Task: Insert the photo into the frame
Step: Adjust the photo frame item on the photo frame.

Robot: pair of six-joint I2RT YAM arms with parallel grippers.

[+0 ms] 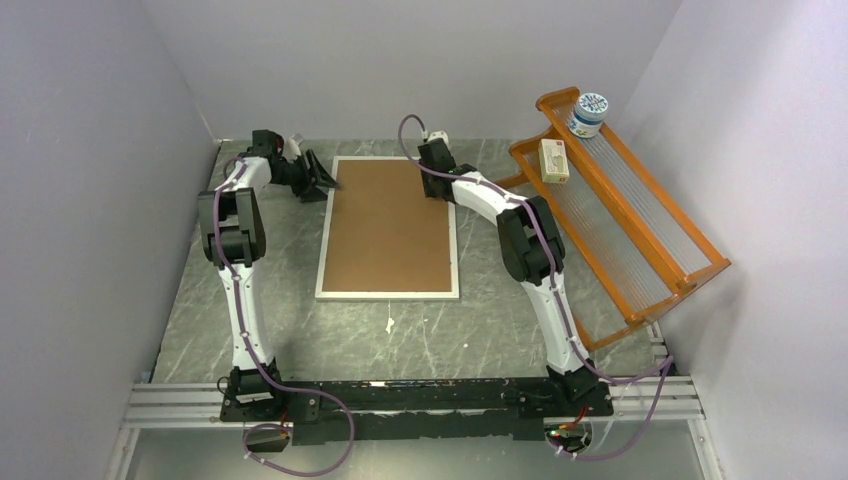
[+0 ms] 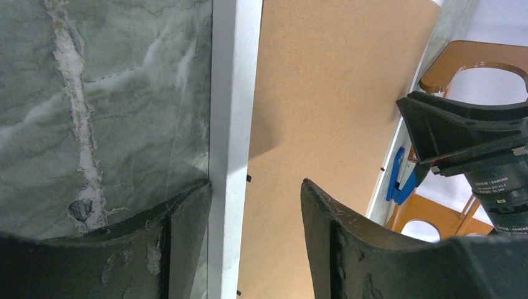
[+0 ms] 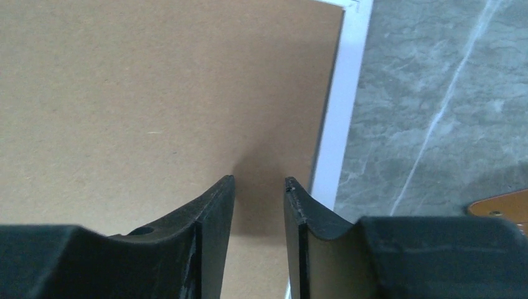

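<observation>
Straddling white-rimmed frame (image 2: 231, 112): left pincer (image 2: 256, 184) spread | right pincer (image 3: 259, 179) ajar over matte brown board (image 3: 137, 93)

The backing board (image 1: 388, 225) looks like matt brown fibreboard. The rim of the frame (image 1: 388, 295) is smooth white, the table (image 1: 300, 330) veined grey stone

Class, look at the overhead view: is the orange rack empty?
No, a white tub with a blue lid and a small box sit at the far end of the orange rack.
</observation>
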